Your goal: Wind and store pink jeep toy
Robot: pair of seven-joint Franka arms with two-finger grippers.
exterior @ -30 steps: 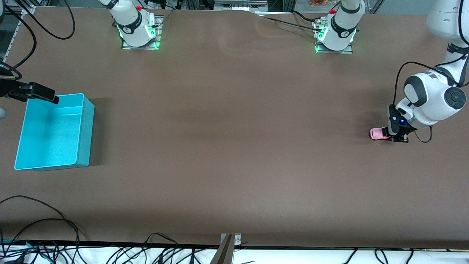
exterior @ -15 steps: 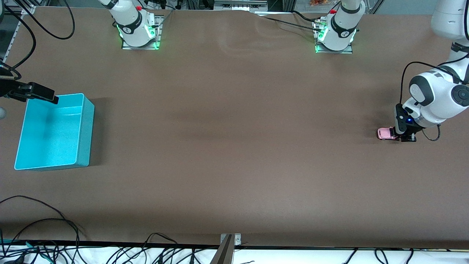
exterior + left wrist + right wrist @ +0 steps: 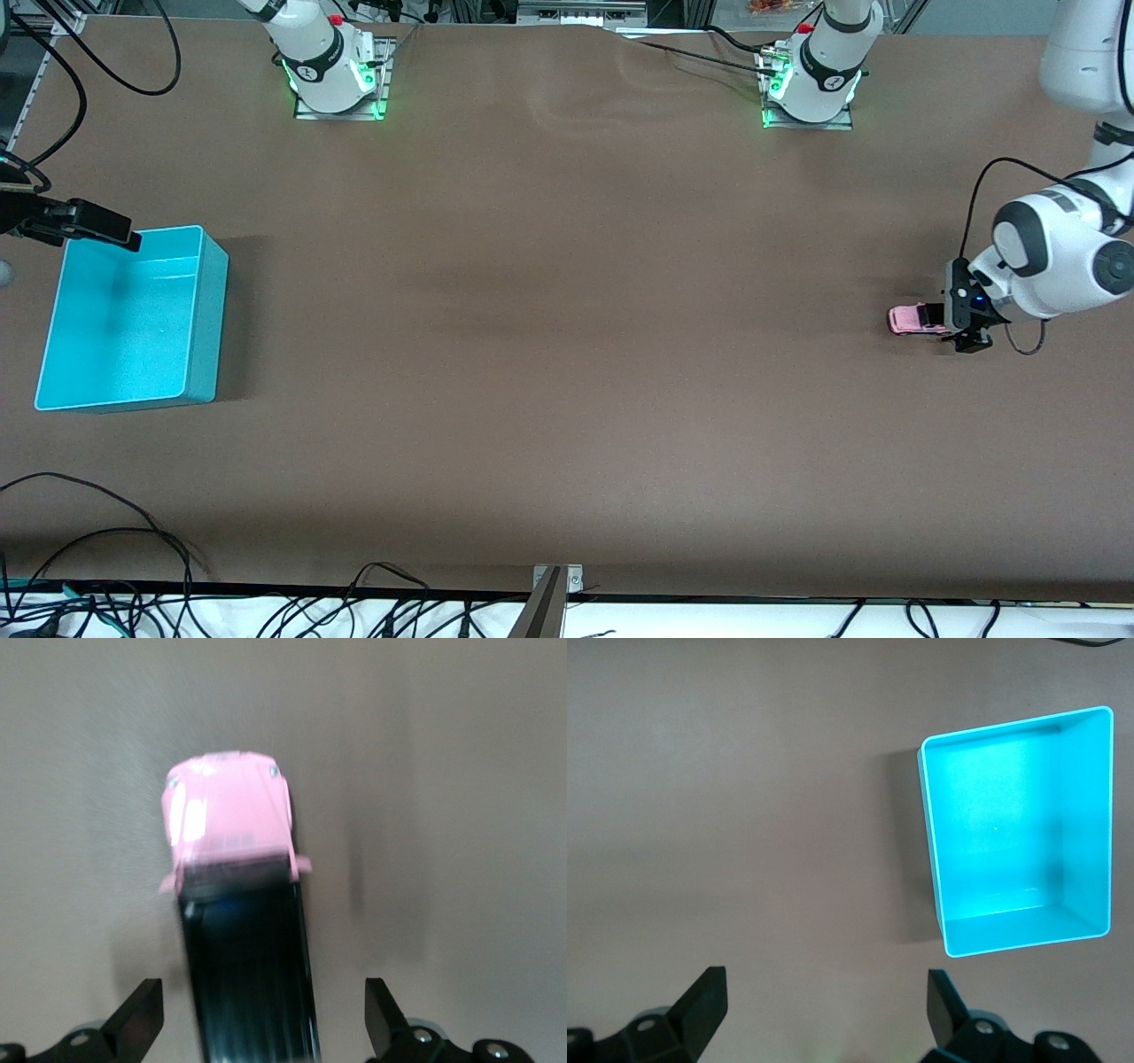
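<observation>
Jeep toy (image 3: pixel 911 319) is sitting on the counter between your left tool's (image 3: pixel 261 1028) spread fingers, ungripped, probably freed to roll; your right tool (image 3: pixel 824 1014) is waiting open beside the turquoise bin (image 3: pixel 205 266).

turquoise bin (image 3: pixel 124 319) on brown table (image 3: pixel 567 354), loose cables (image 3: pixel 89 567)

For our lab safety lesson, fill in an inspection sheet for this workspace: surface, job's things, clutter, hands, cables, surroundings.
Surface: brown table, bare in the middle.
Job's things: pink toy car on the table at the left arm's end; turquoise bin at the right arm's end, nothing in it.
Clutter: nothing seen.
Hands: left hand open, fingers either side of the car's black rear, not touching it; right hand open, waiting beside the bin.
Cables: black cables along the table's near edge.
Surroundings: arm bases lit green.
</observation>
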